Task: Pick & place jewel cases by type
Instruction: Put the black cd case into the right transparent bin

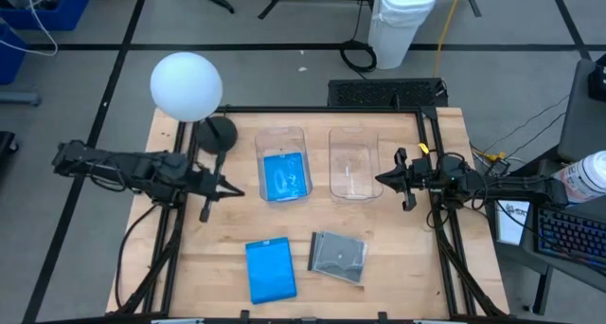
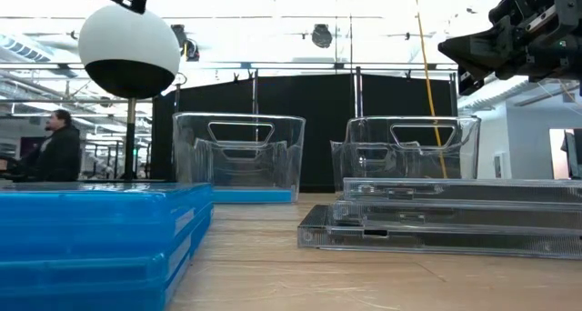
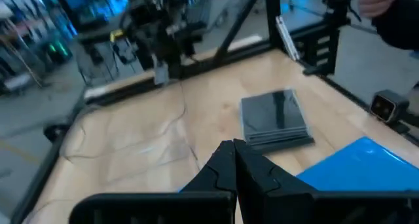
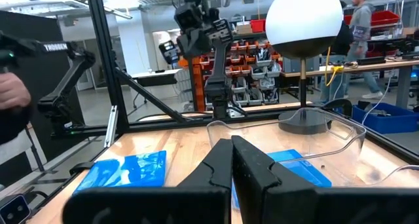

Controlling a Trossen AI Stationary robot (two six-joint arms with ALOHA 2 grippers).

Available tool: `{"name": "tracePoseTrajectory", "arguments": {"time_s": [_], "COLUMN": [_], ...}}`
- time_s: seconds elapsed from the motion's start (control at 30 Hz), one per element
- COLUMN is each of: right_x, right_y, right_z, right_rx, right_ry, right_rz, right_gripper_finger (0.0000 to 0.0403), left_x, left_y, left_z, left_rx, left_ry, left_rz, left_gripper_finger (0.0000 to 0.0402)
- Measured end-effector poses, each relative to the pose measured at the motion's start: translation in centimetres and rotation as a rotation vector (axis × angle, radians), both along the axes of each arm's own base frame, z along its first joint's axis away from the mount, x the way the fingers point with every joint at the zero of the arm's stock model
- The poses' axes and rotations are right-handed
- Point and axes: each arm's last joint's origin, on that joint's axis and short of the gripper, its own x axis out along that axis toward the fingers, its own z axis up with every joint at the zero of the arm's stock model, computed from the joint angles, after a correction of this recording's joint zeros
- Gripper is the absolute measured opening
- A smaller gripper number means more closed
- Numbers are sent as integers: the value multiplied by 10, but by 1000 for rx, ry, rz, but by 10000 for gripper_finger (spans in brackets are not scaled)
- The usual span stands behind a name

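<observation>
Both arms' jaws are pressed together, holding nothing: the left gripper (image 1: 230, 190) hovers just left of the blue-filled tub (image 1: 282, 163), the right gripper (image 1: 383, 180) just right of the empty tub (image 1: 354, 161). Nearer the worktop's (image 1: 398, 258) front edge lie loose blue cases (image 1: 270, 269) and grey cases (image 1: 339, 257).

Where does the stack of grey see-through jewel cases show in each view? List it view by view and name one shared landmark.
High view: grey jewel cases lie near the table's front edge, right of centre, beside the blue cases.
Low view: stacked at lower right.
Left wrist view: right of centre, beyond the shut left gripper.
Right wrist view: not in it.
Shared landmark: the white globe lamp, which the high, low and right wrist views all show.
</observation>
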Motion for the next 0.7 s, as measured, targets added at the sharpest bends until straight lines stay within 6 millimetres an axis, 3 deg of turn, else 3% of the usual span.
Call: {"name": "tracePoseTrajectory", "arguments": {"time_s": [0.17, 0.43, 0.7], "right_x": [0, 2, 5], "right_y": [0, 0, -1], "right_z": [0, -6, 0], "right_rx": [0, 6, -52], "right_ry": [1, 57, 16], "right_rz": [1, 1, -4], "right_gripper_finger": [0, 0, 0], "left_x": [-15, -19, -21], "left_y": [7, 12, 16], "left_z": [-30, -91, -120], "left_rx": [-23, -79, -97], "left_ry": [-81, -116, -133], "left_rz": [48, 93, 189], "left_gripper_finger": [1, 1, 9]}}
